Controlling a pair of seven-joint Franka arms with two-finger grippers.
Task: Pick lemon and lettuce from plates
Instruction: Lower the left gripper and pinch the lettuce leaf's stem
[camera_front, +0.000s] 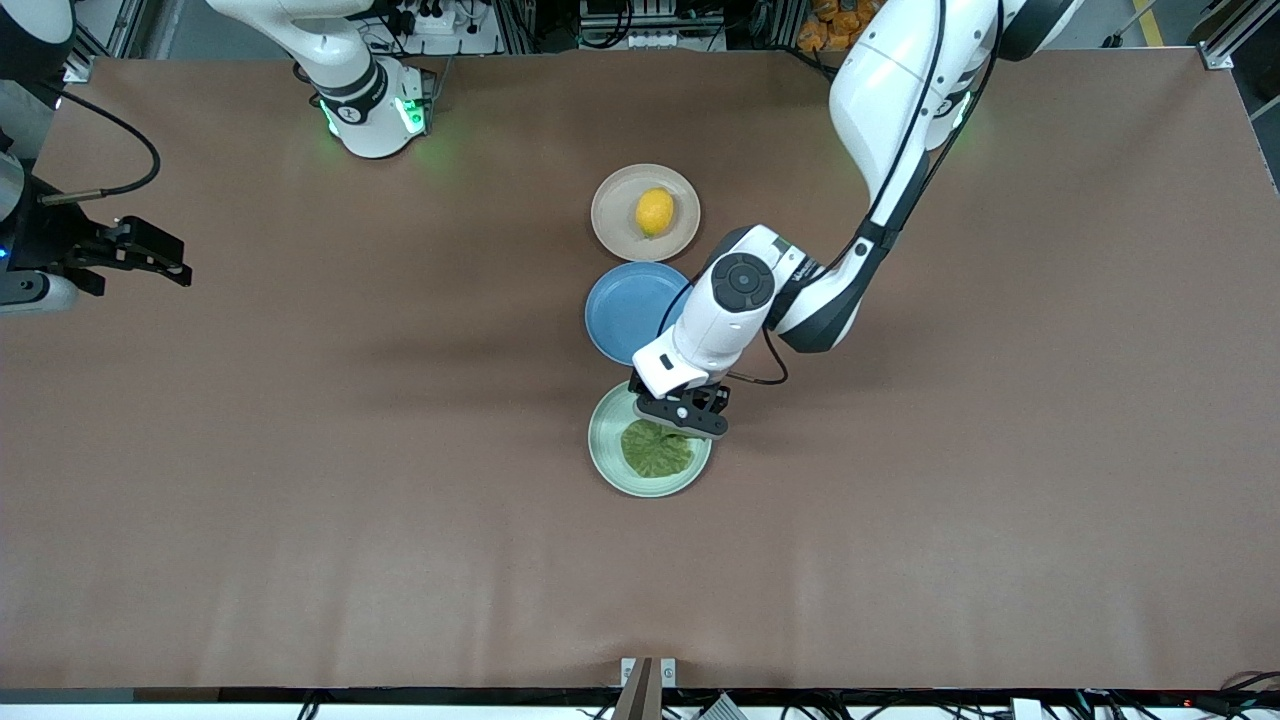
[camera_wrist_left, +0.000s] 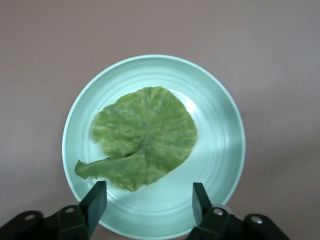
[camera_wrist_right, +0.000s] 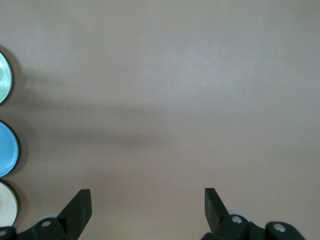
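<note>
The lettuce (camera_front: 657, 448) lies flat on the mint green plate (camera_front: 607, 463), the plate nearest the front camera. In the left wrist view the lettuce (camera_wrist_left: 147, 137) fills the middle of that plate (camera_wrist_left: 220, 135). My left gripper (camera_front: 683, 418) is open and empty, over the plate's edge that is farther from the camera; it shows in its own view (camera_wrist_left: 147, 200) just above the plate's rim. The lemon (camera_front: 654, 212) sits on the beige plate (camera_front: 615, 215), nearest the robots. My right gripper (camera_front: 150, 255) is open and empty, waiting over the right arm's end of the table; its own view (camera_wrist_right: 147, 205) shows bare table.
An empty blue plate (camera_front: 625, 312) lies between the beige and mint plates, partly under my left arm. All three plates' edges show in the right wrist view: mint (camera_wrist_right: 4, 77), blue (camera_wrist_right: 7, 148), beige (camera_wrist_right: 6, 210). The brown table (camera_front: 300, 450) spreads around them.
</note>
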